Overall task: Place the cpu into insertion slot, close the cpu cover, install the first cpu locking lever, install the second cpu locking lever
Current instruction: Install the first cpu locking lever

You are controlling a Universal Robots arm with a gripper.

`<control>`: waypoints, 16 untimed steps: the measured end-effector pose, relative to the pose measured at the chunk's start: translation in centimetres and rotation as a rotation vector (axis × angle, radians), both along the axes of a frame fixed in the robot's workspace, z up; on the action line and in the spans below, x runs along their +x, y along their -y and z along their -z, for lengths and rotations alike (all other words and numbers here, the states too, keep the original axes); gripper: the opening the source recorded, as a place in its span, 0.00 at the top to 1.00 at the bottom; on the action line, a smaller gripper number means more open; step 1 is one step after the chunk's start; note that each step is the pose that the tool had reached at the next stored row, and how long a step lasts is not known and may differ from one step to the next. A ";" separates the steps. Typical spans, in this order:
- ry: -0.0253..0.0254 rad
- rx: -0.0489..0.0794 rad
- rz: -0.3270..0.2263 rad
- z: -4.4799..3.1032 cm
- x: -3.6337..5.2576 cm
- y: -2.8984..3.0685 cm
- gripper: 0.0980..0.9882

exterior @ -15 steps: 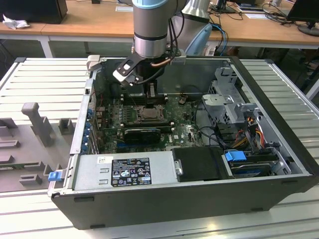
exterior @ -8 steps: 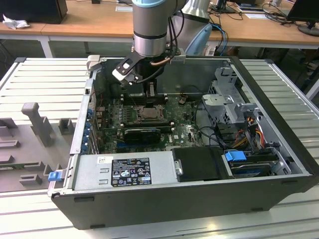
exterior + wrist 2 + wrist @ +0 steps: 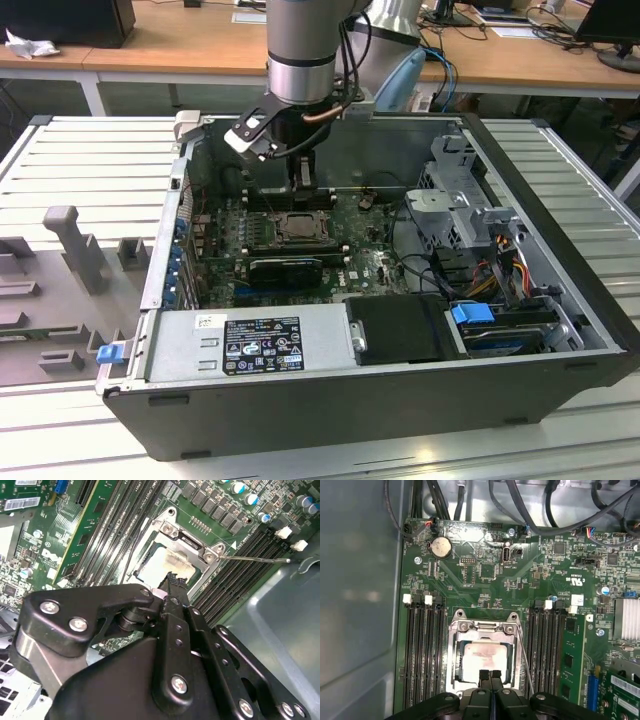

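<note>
Pale silver metal of the cpu [image 3: 482, 657] is seen seated in the insertion slot [image 3: 298, 228], framed by the cpu cover [image 3: 485, 626], which appears to be laid flat over it. The gripper [image 3: 489, 674] is poised just above the slot's edge, its fingertips pressed together on nothing. The chip is judged light, stiff and fragile underneath, best taken by opposite edges; the thin cover is best pushed on its frame.

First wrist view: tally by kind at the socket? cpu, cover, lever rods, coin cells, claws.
cpu: 1
cpu cover: 1
lever rod: 1
coin cell: 1
claw: 1
Total: 5
</note>
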State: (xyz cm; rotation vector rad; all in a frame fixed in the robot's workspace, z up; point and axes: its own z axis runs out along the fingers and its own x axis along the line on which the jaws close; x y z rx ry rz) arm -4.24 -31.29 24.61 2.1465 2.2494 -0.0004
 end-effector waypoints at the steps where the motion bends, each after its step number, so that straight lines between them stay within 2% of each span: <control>1: 0.0000 0.000 0.000 -0.16 0.00 0.00 0.99; 2: 0.0000 0.000 0.000 -0.29 0.00 0.00 0.99; 4: 0.0000 -0.001 0.000 -1.28 0.00 0.00 0.99; 11: 0.0000 -0.002 0.000 -2.78 0.00 0.00 0.99; 14: 0.0001 -0.002 -0.009 -2.88 0.00 0.00 0.99; 16: 0.0000 -0.002 -0.045 -2.89 0.00 0.00 0.99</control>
